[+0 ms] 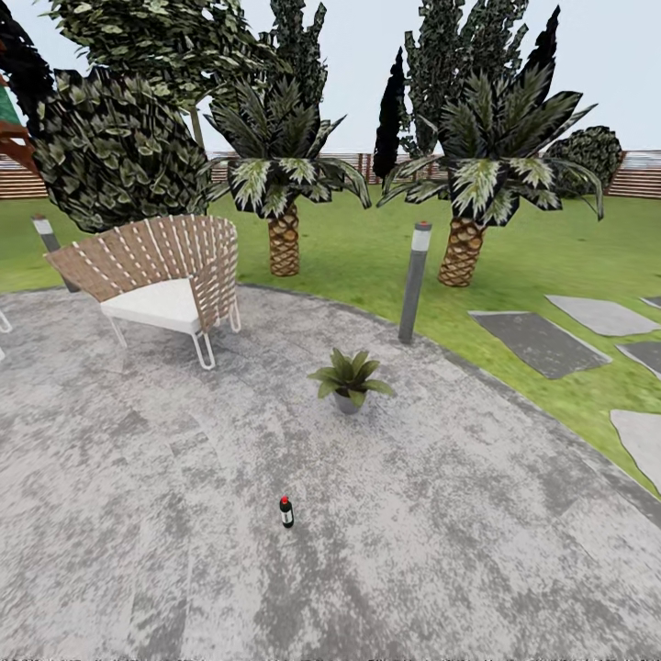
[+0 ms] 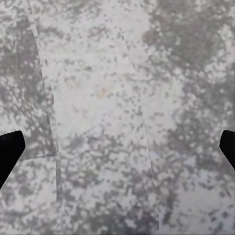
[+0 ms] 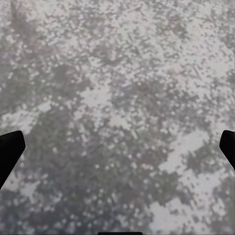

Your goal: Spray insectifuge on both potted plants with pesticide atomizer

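The pesticide atomizer (image 1: 286,512), a tiny dark bottle with a red top, stands upright on the mottled grey stone patio (image 1: 441,551) in the head view, a little left of centre. One potted plant (image 1: 349,378), a low green rosette in a small grey pot, sits farther back and slightly right of the bottle. In the left wrist view my left gripper (image 2: 117,149) is open, black fingertips (image 2: 10,149) wide apart over bare stone. My right gripper (image 3: 117,149) is likewise open above the patio, with nothing between its fingers.
A wicker chair (image 1: 165,275) with a white seat stands at the back left of the patio. A grey bollard lamp (image 1: 414,281) rises at the patio's edge behind the plant, another (image 1: 48,240) behind the chair. Two palms (image 1: 283,197) (image 1: 473,197), lawn, stepping slabs (image 1: 542,341) and a fence lie beyond.
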You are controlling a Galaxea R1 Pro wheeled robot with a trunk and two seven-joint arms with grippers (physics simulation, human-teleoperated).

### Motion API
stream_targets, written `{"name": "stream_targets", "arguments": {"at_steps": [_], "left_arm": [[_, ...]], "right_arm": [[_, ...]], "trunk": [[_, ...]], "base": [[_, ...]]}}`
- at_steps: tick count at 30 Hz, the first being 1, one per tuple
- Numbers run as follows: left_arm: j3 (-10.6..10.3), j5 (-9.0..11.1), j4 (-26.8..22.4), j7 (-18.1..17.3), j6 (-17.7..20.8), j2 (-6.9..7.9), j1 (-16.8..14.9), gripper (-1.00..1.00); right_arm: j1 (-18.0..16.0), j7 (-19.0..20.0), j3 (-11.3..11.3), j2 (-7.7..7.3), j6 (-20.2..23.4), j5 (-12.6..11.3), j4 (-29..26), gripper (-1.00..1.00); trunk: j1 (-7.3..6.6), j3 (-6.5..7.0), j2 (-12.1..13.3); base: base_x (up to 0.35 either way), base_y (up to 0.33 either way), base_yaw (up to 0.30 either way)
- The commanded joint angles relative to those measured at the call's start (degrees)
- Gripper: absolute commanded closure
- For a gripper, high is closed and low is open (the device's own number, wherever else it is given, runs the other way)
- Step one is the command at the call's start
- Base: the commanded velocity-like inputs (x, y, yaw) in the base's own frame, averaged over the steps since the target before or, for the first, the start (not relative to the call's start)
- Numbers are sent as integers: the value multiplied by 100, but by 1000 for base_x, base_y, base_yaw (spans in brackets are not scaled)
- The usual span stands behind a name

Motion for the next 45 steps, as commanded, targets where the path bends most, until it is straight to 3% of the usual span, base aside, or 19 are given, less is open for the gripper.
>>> {"name": "stream_targets", "arguments": {"at_steps": [1, 6, 16, 34, 45], "left_arm": [[0, -2, 4, 1, -20, 0, -3, -100], [0, -3, 1, 3, -25, 0, -3, -100], [25, 50, -1, 3, -26, 8, -4, -100], [27, 21, 0, 1, -26, 9, -4, -100], [27, 23, 0, 3, -27, 10, -4, -100]], "right_arm": [[-3, 3, -1, 0, -17, 6, 5, -100], [-3, 1, 0, 2, -22, 14, 8, -100], [-3, 1, -6, 0, -25, 8, 0, -100], [-3, 3, -8, 0, -17, 3, 8, -100], [-3, 3, -8, 0, -17, 2, 11, -100]], "trunk": [[21, -23, -43], [131, -114, -244], [131, -114, -244], [131, -114, -244], [131, -114, -244]], "base": [[0, 0, 0], [0, 0, 0], [-2, 42, 0], [-27, 295, -7], [0, 310, -197]]}}
